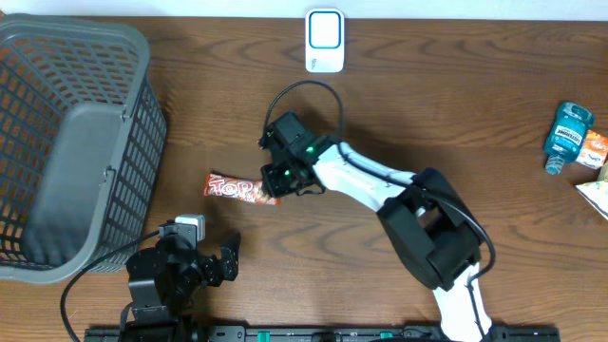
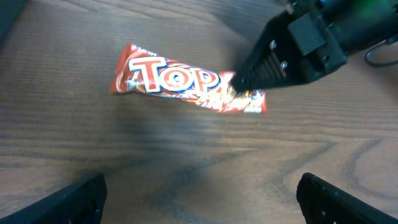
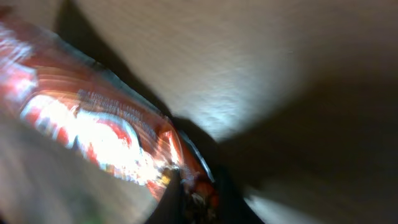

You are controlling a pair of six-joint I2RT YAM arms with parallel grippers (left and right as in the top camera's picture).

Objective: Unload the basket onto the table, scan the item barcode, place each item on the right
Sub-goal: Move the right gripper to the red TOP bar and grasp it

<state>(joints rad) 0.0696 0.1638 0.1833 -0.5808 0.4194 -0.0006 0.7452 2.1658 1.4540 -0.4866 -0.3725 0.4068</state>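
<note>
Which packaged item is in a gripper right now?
The red TOP snack bar mid-table, pinched by the right gripper; the teal bottle sits untouched far right.

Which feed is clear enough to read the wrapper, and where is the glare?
Left wrist: sharp, the wrapper lettering reads, with glare at the end near the right gripper. Right wrist: blurred, dark, foil washed out by a bright patch. Overhead: evenly lit, wrapper too small for fine print.

You see a red wrapper with white letters, a grey latticed basket, a brown wood-grain counter, a teal bottle.
</note>
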